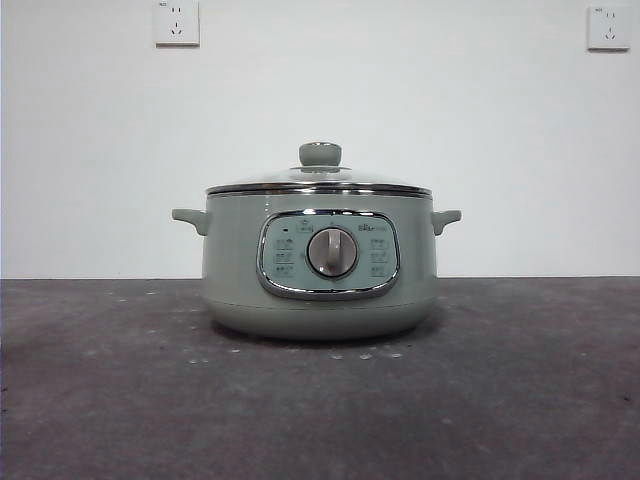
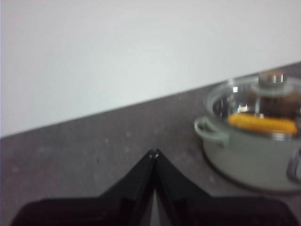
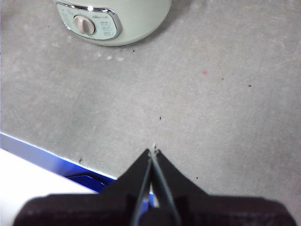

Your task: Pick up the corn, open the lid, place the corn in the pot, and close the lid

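The sage-green pot [image 1: 320, 265] stands in the middle of the table with the glass lid [image 1: 320, 180] seated on it. In the left wrist view the yellow corn [image 2: 263, 124] lies inside the pot [image 2: 249, 155], seen through the lid [image 2: 256, 101]. My left gripper [image 2: 154, 153] is shut and empty, off to the pot's side above the tabletop. The right gripper [image 3: 153, 152] is also shut and empty, hovering over bare table some way in front of the pot [image 3: 117, 21]. Neither arm shows in the front view.
Grey speckled tabletop [image 1: 500, 400] surrounds the pot. A white wall with two sockets [image 1: 177, 22] stands behind. A blue-edged table border [image 3: 42, 153] runs close to the right gripper.
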